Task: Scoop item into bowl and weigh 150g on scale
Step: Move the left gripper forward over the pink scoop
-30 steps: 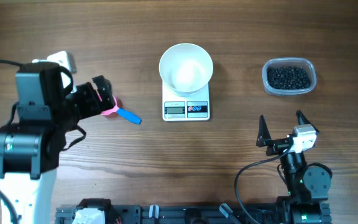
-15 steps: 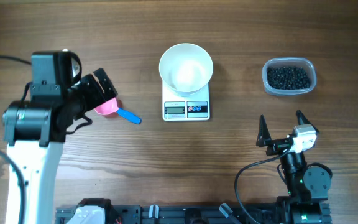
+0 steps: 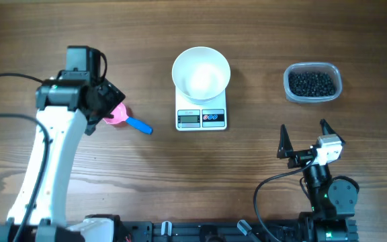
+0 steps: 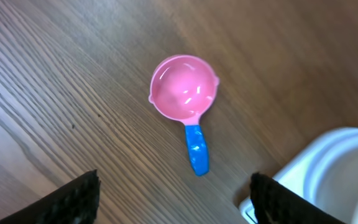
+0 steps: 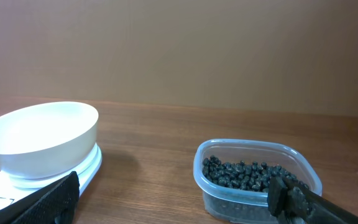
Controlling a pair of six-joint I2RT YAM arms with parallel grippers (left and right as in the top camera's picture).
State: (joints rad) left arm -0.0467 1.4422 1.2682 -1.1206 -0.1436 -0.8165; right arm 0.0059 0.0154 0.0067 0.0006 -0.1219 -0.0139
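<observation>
Left pincer [image 4: 174,186] hangs apart over the scoop [image 4: 184,86] left of the scale [image 3: 201,118], apparently lining up a grab, while beads [image 3: 311,83] wait in the tub [image 3: 338,84] to its right, bowl [image 3: 201,74] on top, right pincer [image 3: 304,126] spread idle.

Glossy scoop [image 4: 184,86], smooth bowl [image 5: 42,137], wooden table [image 4: 73,74]
</observation>
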